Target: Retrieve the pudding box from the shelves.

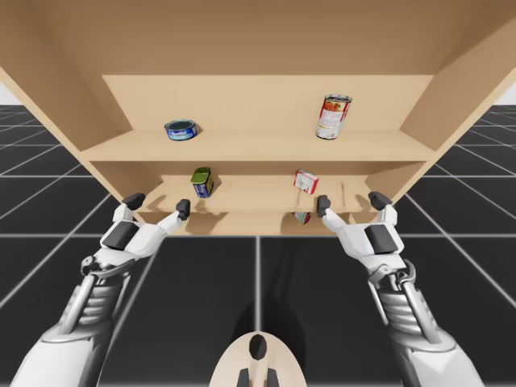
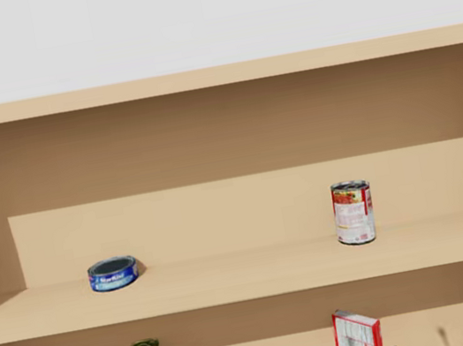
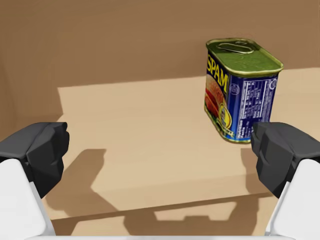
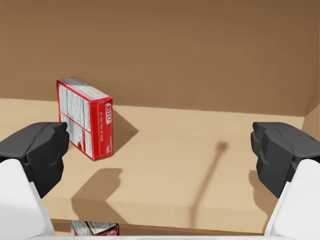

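The pudding box (image 1: 305,181) (image 2: 357,334) is a small red and white carton standing upright on the lower shelf (image 1: 250,200). In the right wrist view the box (image 4: 85,117) stands ahead of my right gripper (image 4: 160,150), in line with one finger and well back from the shelf's front edge. My right gripper (image 1: 351,201) hovers open at that edge, a little right of the box. My left gripper (image 1: 158,203) (image 3: 160,150) is open too, at the shelf's front left, holding nothing.
A blue rectangular tin with a green top (image 1: 201,182) (image 3: 240,90) stands on the lower shelf ahead of my left gripper. The upper shelf (image 1: 258,147) carries a flat blue can (image 1: 181,129) and a tall red and white can (image 1: 332,117). Another red box (image 1: 301,217) peeks out below the lower shelf.
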